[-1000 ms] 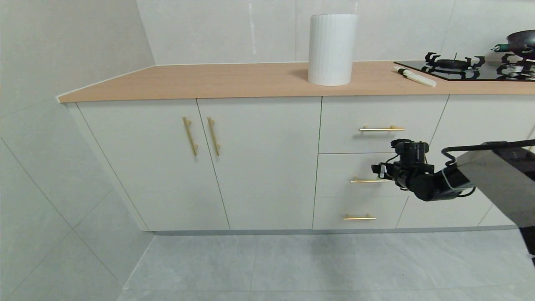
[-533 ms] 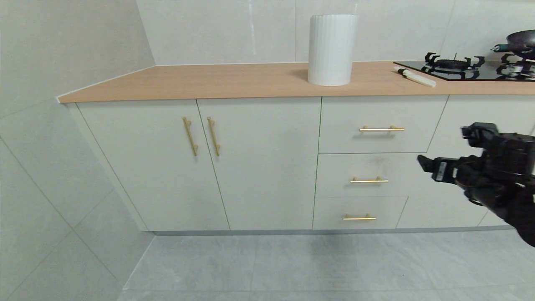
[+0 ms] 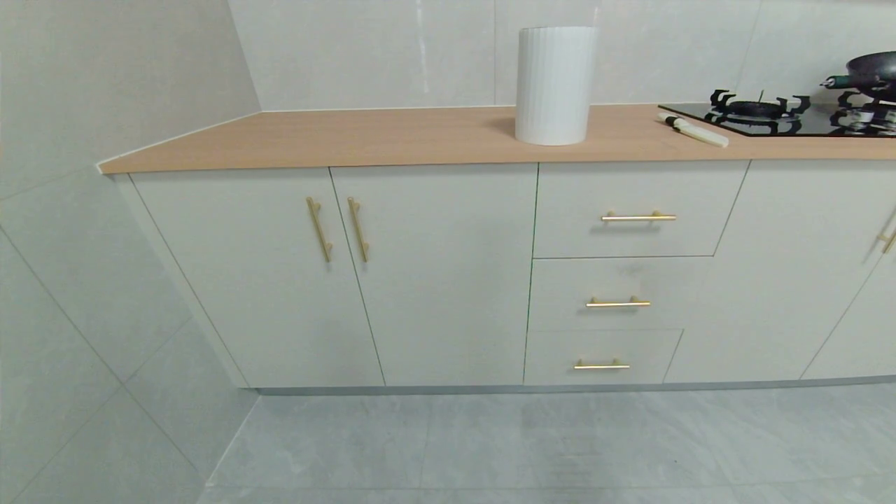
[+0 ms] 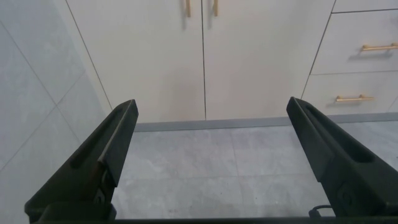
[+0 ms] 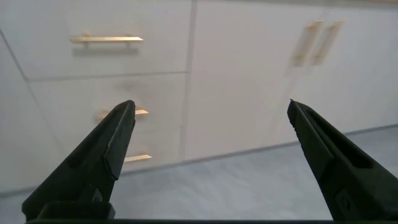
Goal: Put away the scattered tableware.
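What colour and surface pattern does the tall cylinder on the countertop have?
White, with fine vertical ribbing; the tall cylinder shows best in the head view.

One white ribbed canister (image 3: 556, 84), one knife (image 3: 691, 129), one hob (image 3: 770, 117), one pan (image 3: 871, 68) at two o'clock, and three drawers (image 3: 623, 241).

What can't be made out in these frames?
Head view, white ribbed canister: contents hidden by its own wall.
Head view, drawers: shut fronts hide what is inside.
Head view, pan: cut off by the right edge.
Head view, pale utensil beside the hob: too small to identify.
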### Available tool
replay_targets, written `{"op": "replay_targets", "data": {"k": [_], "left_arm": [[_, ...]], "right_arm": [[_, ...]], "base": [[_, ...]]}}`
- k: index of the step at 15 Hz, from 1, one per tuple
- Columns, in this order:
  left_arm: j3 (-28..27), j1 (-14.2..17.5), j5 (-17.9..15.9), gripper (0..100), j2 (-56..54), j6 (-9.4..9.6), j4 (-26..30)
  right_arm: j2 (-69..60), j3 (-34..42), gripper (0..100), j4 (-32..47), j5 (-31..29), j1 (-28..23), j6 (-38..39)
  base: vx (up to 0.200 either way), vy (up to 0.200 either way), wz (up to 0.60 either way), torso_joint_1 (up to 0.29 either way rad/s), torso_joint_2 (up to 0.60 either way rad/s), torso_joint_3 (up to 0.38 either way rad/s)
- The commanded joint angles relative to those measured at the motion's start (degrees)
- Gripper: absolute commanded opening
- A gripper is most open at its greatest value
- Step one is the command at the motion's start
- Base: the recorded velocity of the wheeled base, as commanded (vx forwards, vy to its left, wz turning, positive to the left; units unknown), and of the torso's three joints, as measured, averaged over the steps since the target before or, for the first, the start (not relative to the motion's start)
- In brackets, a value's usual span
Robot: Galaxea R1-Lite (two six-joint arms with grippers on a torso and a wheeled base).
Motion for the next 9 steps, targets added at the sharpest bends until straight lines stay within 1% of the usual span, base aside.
{"op": "replay_targets", "data": {"k": [1, 2, 3, 4, 5, 7, 9], "left_arm": [[0.0, 0.0, 0.0, 100, 0.0, 0.02, 0.0], [0.0, 0.0, 0.0, 100, 0.0, 0.02, -0.1], [0.0, 0.0, 0.0, 100, 0.0, 0.02, 0.0], [0.0, 0.0, 0.0, 100, 0.0, 0.02, 0.0], [0.0, 0.0, 0.0, 100, 0.0, 0.02, 0.0], [0.0, 0.0, 0.0, 100, 0.0, 0.02, 0.0], [0.0, 0.0, 0.0, 100, 0.0, 0.02, 0.0]], "right_arm": [[-29.9, -1.2, 100, 24.9, -3.1, -0.7, -7.4], [-33.9, -3.3, 100, 31.7, -3.2, -1.7, -7.4], [-38.2, -4.3, 100, 36.9, -3.2, -2.2, -6.7], [-39.7, -4.2, 100, 37.7, -3.2, -2.2, -6.6], [-44.8, -3.0, 100, 40.3, -3.1, -2.6, -6.6], [-48.5, -1.1, 100, 40.8, -3.2, -4.5, -5.6], [-48.5, 0.9, 100, 40.4, -3.2, -4.5, -1.2]], "base": [[0.0, 0.0, 0.0, 0.0, 0.0, 0.0], [0.0, 0.0, 0.0, 0.0, 0.0, 0.0], [0.0, 0.0, 0.0, 0.0, 0.0, 0.0], [0.0, 0.0, 0.0, 0.0, 0.0, 0.0], [0.0, 0.0, 0.0, 0.0, 0.0, 0.0], [0.0, 0.0, 0.0, 0.0, 0.0, 0.0], [0.0, 0.0, 0.0, 0.0, 0.0, 0.0]]}}
